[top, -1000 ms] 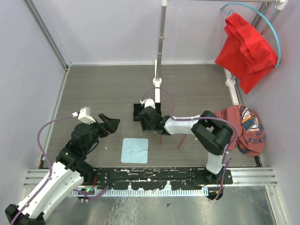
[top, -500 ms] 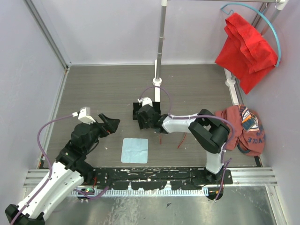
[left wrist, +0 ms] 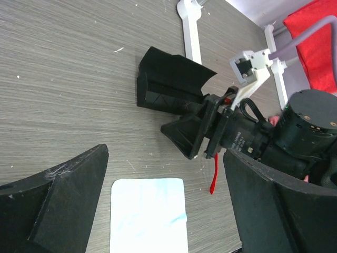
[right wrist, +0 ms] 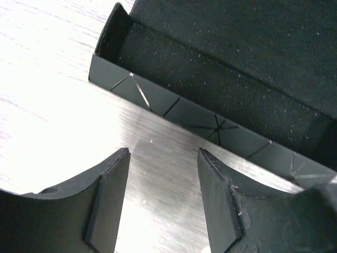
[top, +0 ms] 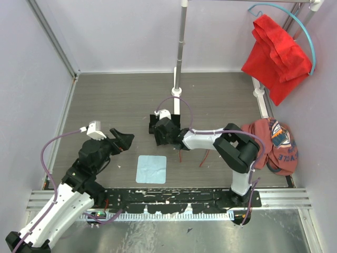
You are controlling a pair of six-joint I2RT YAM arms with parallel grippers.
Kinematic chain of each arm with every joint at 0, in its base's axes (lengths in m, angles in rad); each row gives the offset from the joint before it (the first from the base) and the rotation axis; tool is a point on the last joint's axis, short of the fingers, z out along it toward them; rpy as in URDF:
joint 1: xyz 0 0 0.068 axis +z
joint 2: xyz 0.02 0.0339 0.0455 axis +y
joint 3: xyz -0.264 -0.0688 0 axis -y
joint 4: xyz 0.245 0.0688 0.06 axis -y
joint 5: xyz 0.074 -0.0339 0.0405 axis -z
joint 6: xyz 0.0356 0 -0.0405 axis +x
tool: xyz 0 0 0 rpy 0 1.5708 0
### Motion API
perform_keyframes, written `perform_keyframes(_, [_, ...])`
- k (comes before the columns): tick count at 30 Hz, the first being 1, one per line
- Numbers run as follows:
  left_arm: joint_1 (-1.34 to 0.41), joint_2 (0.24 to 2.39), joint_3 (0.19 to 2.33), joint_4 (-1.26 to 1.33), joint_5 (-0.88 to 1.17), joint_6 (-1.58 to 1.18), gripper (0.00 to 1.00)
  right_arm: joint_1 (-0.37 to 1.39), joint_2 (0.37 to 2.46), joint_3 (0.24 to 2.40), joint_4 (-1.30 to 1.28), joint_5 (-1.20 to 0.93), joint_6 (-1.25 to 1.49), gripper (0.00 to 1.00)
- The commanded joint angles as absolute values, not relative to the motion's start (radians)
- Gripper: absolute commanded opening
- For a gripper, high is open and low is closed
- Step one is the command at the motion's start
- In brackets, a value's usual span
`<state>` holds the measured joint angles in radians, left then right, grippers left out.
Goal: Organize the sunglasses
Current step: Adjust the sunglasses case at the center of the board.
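The sunglasses lie on the table under my right arm; only slim red arms [top: 179,154] stick out, and one shows in the left wrist view [left wrist: 213,178]. The black case [top: 157,123] lies open beside them, seen also in the left wrist view [left wrist: 171,84] and with its empty dark inside in the right wrist view [right wrist: 210,79]. My right gripper [top: 161,133] is open and empty just in front of the case's near wall [right wrist: 163,153]. My left gripper [top: 123,139] is open and empty, to the left of the case [left wrist: 166,153]. The pale blue cloth [top: 151,168] lies flat nearer me.
A metal pole on a white foot [top: 176,94] stands just behind the case. A red garment [top: 276,50] hangs at the back right, and a reddish cap [top: 276,145] lies at the right edge. A black rail [top: 174,196] runs along the front.
My right gripper has moved a little left and away, closer to the case. The left arm has hardly moved.
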<state>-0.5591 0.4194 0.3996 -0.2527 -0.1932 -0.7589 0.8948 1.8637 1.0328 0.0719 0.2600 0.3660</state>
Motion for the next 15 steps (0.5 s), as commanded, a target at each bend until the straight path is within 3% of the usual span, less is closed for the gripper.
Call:
perform_keyframes(1, [-0.56,0.411,0.437,-0.267,-0.193,-0.743,0.98,0.914,1.71,1.001,0.065,0.261,0.354,0.6])
perform_keyframes(15, [-0.56,0.475,0.438,-0.293,-0.102,-0.72,0.98,0.919,1.195,0.7,0.065,0.331,0.409,0.54])
